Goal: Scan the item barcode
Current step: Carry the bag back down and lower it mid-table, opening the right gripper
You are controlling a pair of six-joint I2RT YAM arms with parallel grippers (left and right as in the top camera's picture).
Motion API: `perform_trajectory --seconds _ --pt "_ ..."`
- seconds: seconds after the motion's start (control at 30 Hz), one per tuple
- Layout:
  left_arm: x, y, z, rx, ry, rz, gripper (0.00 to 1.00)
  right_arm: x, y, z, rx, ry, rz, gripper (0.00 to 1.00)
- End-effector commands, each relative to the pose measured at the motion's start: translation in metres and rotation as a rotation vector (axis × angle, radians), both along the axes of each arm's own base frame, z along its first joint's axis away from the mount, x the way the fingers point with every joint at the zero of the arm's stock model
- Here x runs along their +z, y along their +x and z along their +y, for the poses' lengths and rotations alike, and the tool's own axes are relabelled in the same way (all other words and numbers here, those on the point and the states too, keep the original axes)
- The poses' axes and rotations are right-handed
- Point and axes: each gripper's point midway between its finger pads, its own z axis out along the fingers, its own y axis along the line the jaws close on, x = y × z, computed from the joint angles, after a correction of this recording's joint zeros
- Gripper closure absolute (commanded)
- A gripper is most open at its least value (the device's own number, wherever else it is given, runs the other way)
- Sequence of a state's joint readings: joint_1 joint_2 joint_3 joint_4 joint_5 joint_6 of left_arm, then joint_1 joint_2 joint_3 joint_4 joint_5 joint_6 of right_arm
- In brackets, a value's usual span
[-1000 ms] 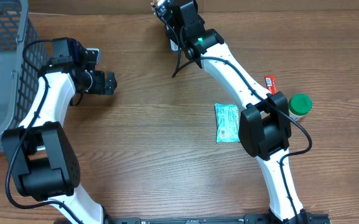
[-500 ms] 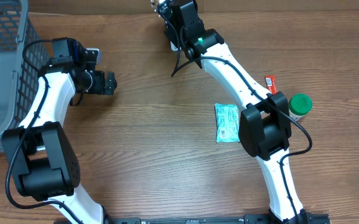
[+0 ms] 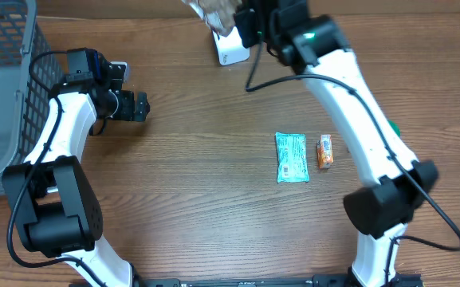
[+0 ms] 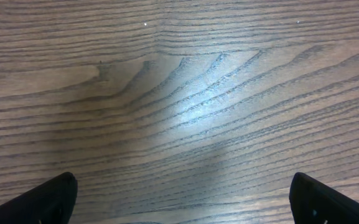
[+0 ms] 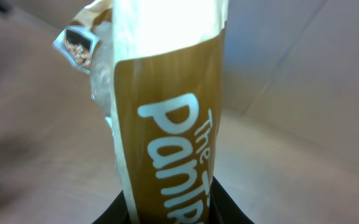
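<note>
While the right gripper (image 3: 244, 17) holds the snack packet (image 3: 214, 11) above the white scanner (image 3: 231, 49) overhead, the scan looks over. Left wrist: the left gripper (image 4: 179, 199) gapes empty over the table (image 4: 179, 93). Right wrist: jaws clamp the brown packet; next, it must be put down on the table.

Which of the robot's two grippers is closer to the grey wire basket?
Left. The left gripper hangs open just to the right of the basket. The right gripper is much farther to the right, gripping a brown snack bag.
</note>
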State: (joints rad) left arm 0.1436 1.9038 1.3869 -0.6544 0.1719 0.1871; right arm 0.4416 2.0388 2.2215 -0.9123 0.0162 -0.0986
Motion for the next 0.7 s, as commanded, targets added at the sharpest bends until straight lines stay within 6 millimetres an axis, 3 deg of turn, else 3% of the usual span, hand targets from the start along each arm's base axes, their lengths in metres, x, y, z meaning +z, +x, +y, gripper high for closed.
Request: perform_trajectory --seconds 0.0,0.13,0.33,0.47,0.67 --pt "0.022 0.008 -0.002 -0.015 0.008 -0.058 0.0 -0.015 -0.042 0.023 0.148 0.17 0.233 0.96" --pt "0.022 0.008 -0.002 -0.015 0.008 -0.058 0.0 -0.057 -0.098 0.018 0.192 0.168 0.553 0.96" --pt "0.022 0.008 -0.002 -0.015 0.008 -0.058 0.0 -0.121 -0.154 0.002 0.244 0.023 0.819 0.96" --pt "0.022 0.008 -0.002 -0.015 0.008 -0.058 0.0 -0.158 -0.169 0.002 0.294 -0.012 0.88 0.96" --pt "0.022 0.008 -0.002 -0.015 0.008 -0.058 0.0 -0.209 -0.164 0.004 0.298 -0.004 0.856 0.96"
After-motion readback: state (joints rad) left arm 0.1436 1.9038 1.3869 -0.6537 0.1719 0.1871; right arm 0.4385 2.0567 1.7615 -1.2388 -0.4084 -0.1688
